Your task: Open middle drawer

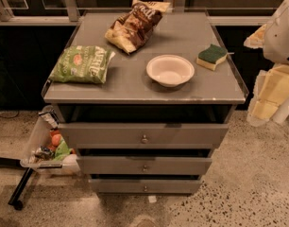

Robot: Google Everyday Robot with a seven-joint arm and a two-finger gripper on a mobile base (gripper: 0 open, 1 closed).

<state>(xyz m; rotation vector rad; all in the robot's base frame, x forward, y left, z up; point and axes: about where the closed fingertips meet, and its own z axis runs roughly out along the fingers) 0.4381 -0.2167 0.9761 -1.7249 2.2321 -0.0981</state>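
Note:
The grey cabinet has three drawers stacked one above another, each with a small round knob. The middle drawer has a flat grey front and its knob at the centre. Its front sits back under the top drawer, with a dark gap above it, and none of its inside shows. The bottom drawer is the narrowest front. My gripper is at the right edge of the view, beside the cabinet's right side higher than the tabletop, well away from the knobs and touching no drawer.
On the cabinet top lie a green chip bag, a brown chip bag, a white bowl and a green-and-yellow sponge. A clear bin with packets hangs at the cabinet's left side. Speckled floor lies in front.

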